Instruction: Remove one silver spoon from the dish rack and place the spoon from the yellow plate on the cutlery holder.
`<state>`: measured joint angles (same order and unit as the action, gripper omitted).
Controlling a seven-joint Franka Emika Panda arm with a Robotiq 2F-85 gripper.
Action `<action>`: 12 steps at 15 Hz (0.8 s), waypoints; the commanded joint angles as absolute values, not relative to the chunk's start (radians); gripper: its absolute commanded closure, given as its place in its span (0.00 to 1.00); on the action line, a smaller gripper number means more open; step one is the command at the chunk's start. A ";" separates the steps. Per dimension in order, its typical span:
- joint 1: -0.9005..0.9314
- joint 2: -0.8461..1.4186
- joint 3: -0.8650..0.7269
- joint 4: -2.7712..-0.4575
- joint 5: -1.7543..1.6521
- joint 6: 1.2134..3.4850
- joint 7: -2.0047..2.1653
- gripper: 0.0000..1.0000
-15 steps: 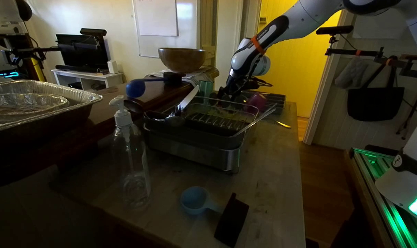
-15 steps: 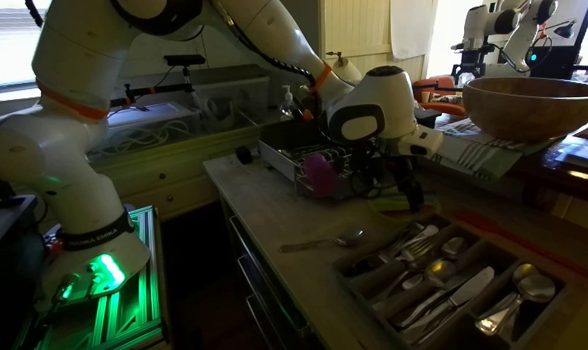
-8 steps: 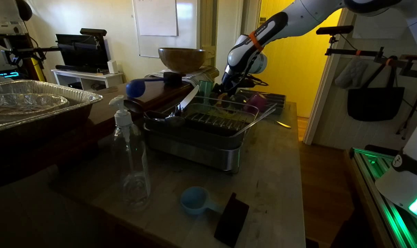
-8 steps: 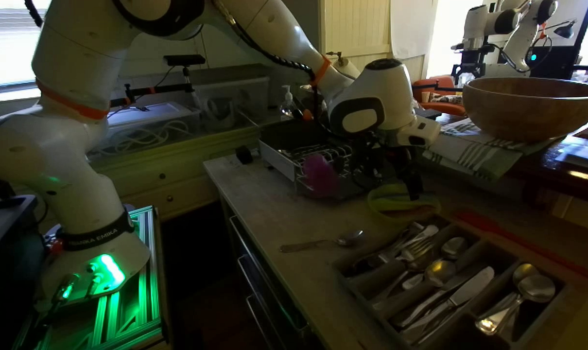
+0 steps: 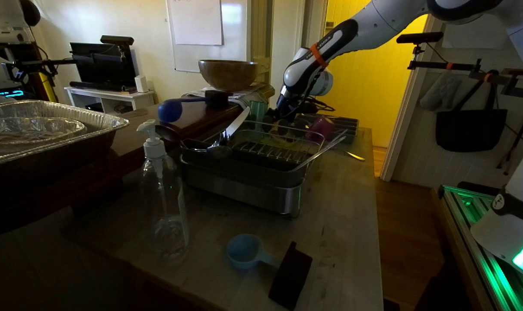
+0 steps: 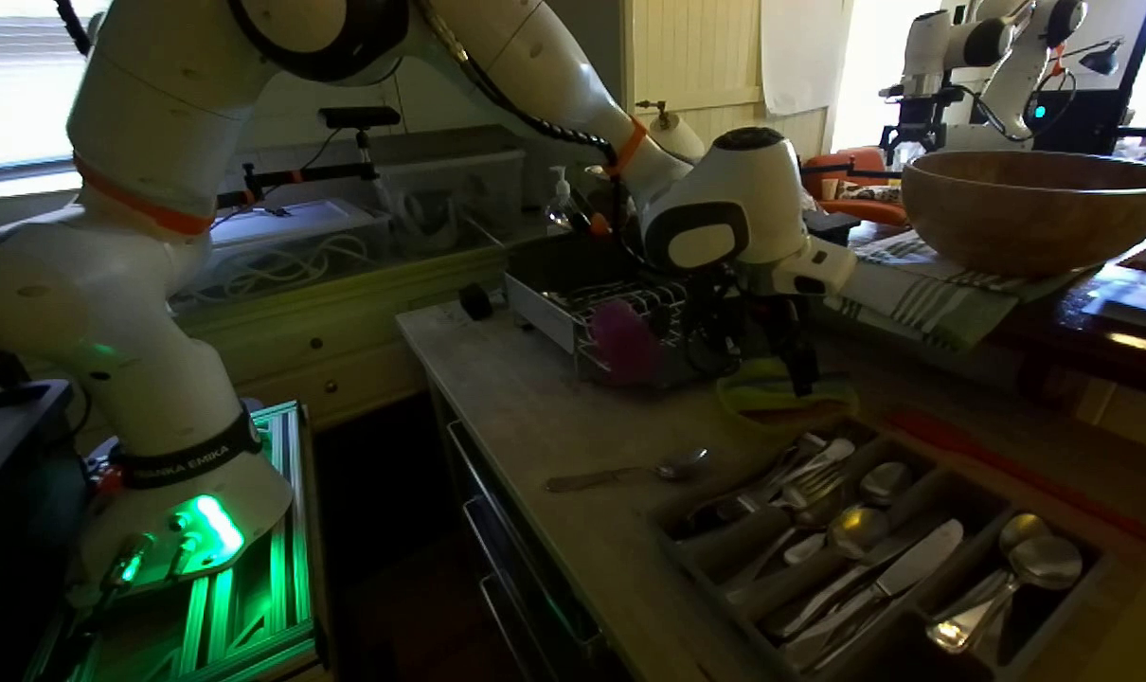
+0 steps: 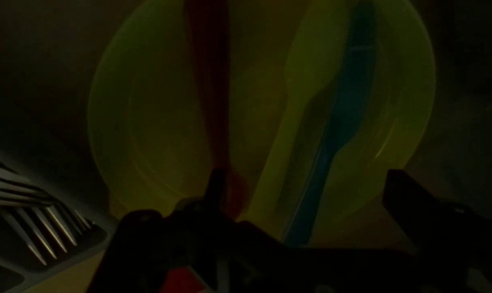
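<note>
Open counter (image 6: 526, 403) leaves passage; a pink object (image 6: 623, 341) crowds the dish rack (image 5: 253, 186).

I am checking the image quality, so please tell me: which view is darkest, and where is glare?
Wrist view: darkest, with the yellow plate dim and the tool nearly black; in an exterior view, the window washed out white; in an exterior view, glare on the whiteboard.

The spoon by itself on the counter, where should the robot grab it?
I'd grip the silver spoon by its slim handle, the pincer coming from above and closing crosswise: the spoon lies on the counter, and its scoop is wider.
</note>
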<state>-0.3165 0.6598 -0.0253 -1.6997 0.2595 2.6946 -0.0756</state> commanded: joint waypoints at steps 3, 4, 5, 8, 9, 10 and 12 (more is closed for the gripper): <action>-0.331 0.676 -0.025 -1.686 0.262 2.704 -0.080 0.03; -0.336 0.673 -0.024 -1.689 0.264 2.702 -0.083 0.03; -0.342 0.670 -0.022 -1.693 0.266 2.703 -0.088 0.03; -0.357 0.667 -0.017 -1.702 0.270 2.706 -0.099 0.03; -0.362 0.665 -0.015 -1.706 0.272 2.705 -0.103 0.03; -0.368 0.662 -0.014 -1.712 0.274 2.705 -0.106 0.03; -0.376 0.657 -0.010 -1.722 0.277 2.708 -0.114 0.05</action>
